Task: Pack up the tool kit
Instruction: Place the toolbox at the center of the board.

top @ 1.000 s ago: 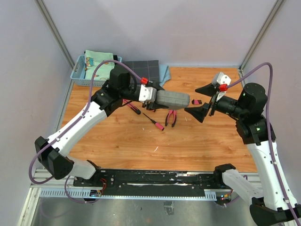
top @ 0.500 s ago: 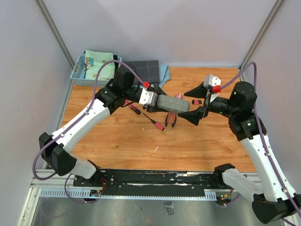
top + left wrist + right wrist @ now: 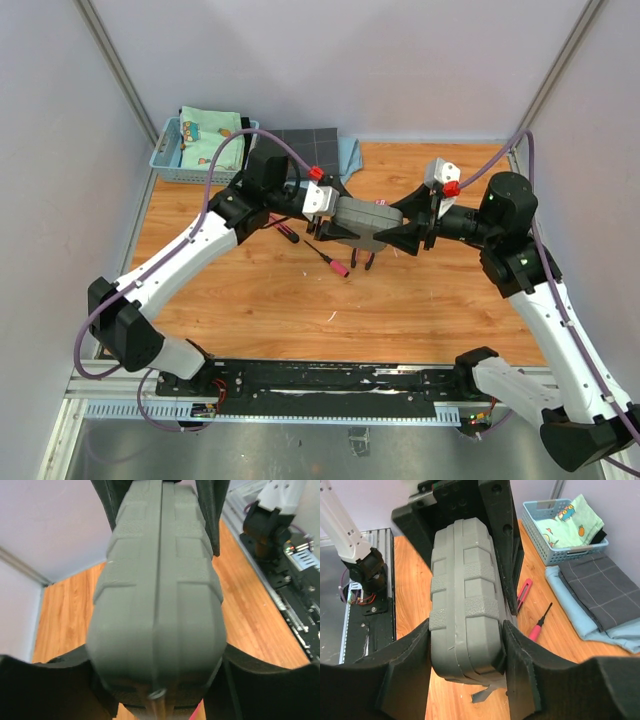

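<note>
My left hand (image 3: pixel 335 212) clamps the closed grey case (image 3: pixel 362 220) mid-frame above the surface (image 3: pixel 250 300), offering its free end to my right hand (image 3: pixel 402 225). The right fingers (image 3: pixel 405 655) straddle that end and grip it. Likely for opening it, since the screwdriver (image 3: pixel 328 256) lies unpacked.

case (image 3: pixel 465 605) 1 | screwdriver (image 3: pixel 540 622) 1 | knife (image 3: pixel 524 592) 1 | pliers (image 3: pixel 366 262) 1 | basket (image 3: pixel 540 535) 1

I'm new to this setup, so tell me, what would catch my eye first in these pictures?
The flat grey plastic case hangs above the middle of the wooden table, clamped at one end by the left gripper with the right gripper pressed around the other. Nearby a pink-and-black screwdriver lies loose on the wood, and a light blue basket sits in the far left corner.
</note>
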Controlling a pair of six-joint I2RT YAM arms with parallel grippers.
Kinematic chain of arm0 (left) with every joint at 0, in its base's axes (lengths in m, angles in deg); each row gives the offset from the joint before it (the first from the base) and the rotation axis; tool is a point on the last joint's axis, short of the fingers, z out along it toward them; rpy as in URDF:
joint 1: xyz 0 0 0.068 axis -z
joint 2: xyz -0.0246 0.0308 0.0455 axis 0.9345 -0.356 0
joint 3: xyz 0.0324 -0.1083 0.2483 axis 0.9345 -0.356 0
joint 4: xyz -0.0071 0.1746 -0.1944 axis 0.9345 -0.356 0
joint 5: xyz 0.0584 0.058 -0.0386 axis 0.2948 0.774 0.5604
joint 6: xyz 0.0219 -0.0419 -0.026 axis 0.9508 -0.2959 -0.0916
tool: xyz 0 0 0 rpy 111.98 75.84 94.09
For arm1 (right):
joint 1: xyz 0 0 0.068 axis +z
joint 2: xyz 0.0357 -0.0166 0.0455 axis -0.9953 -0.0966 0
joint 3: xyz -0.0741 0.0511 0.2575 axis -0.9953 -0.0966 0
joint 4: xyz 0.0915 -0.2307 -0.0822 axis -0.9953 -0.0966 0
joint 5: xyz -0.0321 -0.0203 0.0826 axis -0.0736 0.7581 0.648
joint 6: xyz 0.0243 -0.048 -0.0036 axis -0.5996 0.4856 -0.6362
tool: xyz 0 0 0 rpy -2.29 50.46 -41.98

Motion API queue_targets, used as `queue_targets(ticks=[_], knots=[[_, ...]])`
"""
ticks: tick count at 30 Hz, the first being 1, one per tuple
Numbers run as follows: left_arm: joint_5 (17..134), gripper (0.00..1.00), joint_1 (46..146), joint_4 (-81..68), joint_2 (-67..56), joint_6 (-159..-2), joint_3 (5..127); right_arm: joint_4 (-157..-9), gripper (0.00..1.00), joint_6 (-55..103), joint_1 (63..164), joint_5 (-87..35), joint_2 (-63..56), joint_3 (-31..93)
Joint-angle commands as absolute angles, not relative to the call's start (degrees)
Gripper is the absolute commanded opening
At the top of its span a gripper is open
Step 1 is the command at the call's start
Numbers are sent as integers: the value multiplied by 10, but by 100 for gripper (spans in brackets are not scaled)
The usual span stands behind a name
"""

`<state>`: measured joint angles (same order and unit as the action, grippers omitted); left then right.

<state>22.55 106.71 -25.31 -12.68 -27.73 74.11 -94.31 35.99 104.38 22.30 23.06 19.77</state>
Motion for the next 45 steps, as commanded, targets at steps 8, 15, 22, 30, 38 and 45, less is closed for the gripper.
queue_targets(ticks=[8, 15, 22, 30, 38, 45], knots=[[365, 99, 1086, -61, -79, -369, 642, -920, 1, 330, 1042, 32, 236, 204], [452, 99, 1086, -37, -53, -385, 609, -982, 1, 309, 1042, -16, 199, 212], [488, 99, 1086, -59, -29, -392, 596, -1033, 1, 267, 1043, -83, 171, 204], [498, 99, 1086, -82, -24, -404, 613, -1111, 1, 203, 1044, -183, 98, 219], [497, 99, 1086, -96, -28, -412, 625, -1185, 1, 155, 1045, -227, 6, 264], [494, 99, 1086, -109, -34, -415, 633, -1229, 3, 138, 1045, -274, -46, 291]])
